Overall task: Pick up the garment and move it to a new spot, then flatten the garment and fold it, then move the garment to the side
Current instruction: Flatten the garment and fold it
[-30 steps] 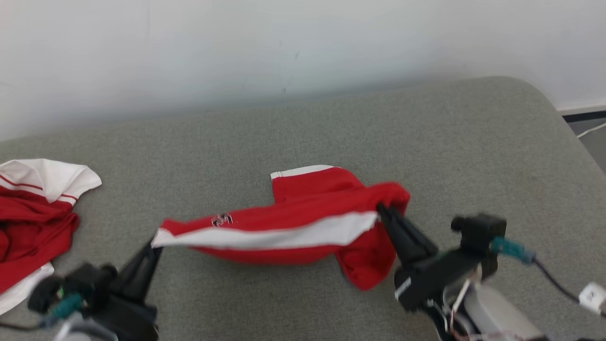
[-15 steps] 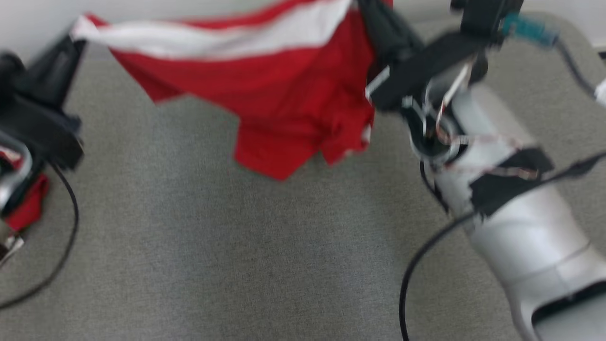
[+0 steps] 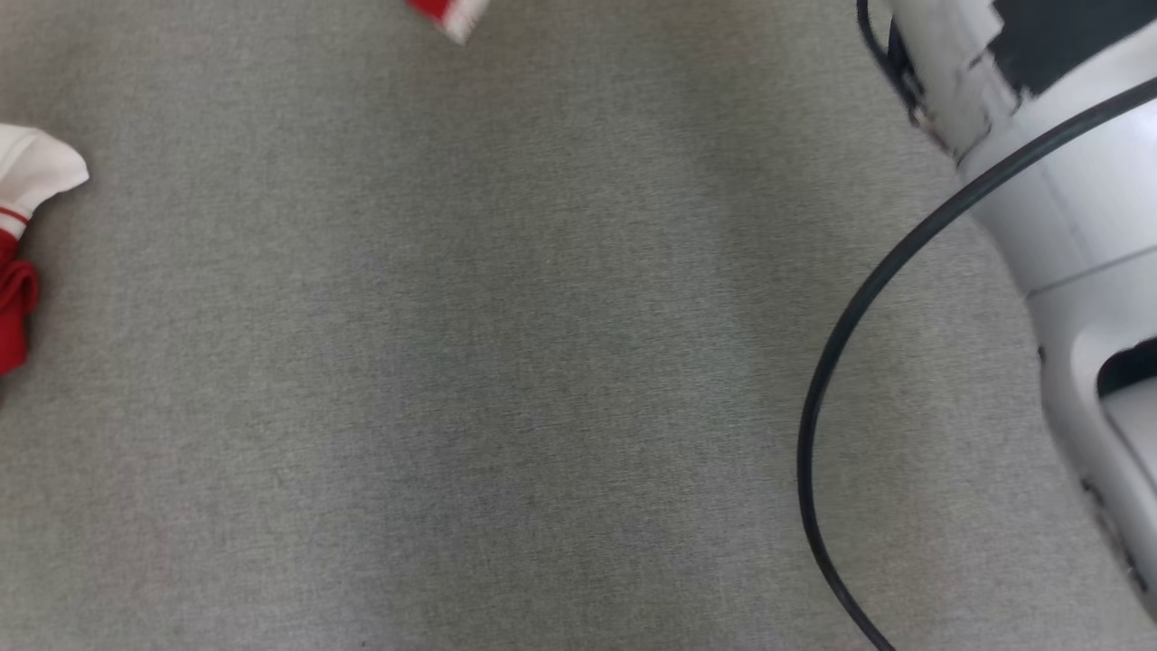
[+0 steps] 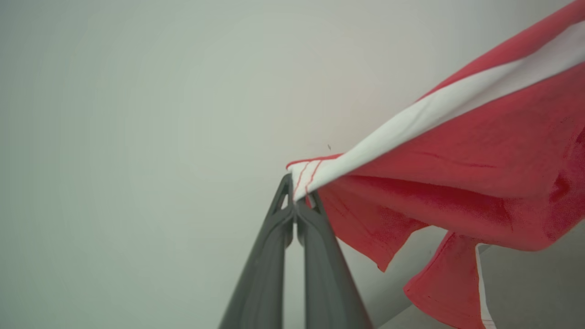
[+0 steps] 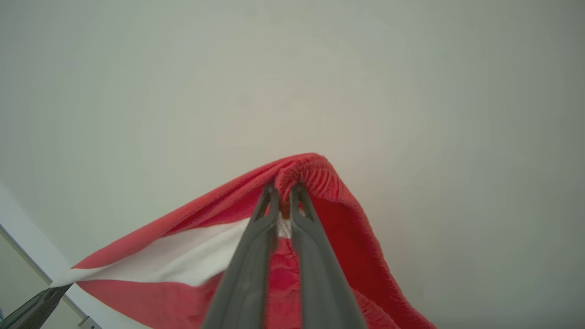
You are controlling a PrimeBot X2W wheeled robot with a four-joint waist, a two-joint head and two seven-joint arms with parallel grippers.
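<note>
Grey fabric surface [image 3: 452, 407] sprawls across the head view, pale right forearm [image 3: 1076, 181] at the right edge. Wrist cams face a plain wall [image 4: 114, 91] instead, and there the red-and-white garment [image 4: 457, 151] hangs in the air between both claws: left gripper [image 4: 297, 196] clamped on its striped corner, right gripper [image 5: 283, 192] pinched on a red edge. Head view catches a scrap of it up top, plus another red-white bundle [image 3: 27, 181] at left.

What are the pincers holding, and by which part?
Both hold the red garment: left pincer pinches its white-striped corner, right pincer a bunched red edge.
</note>
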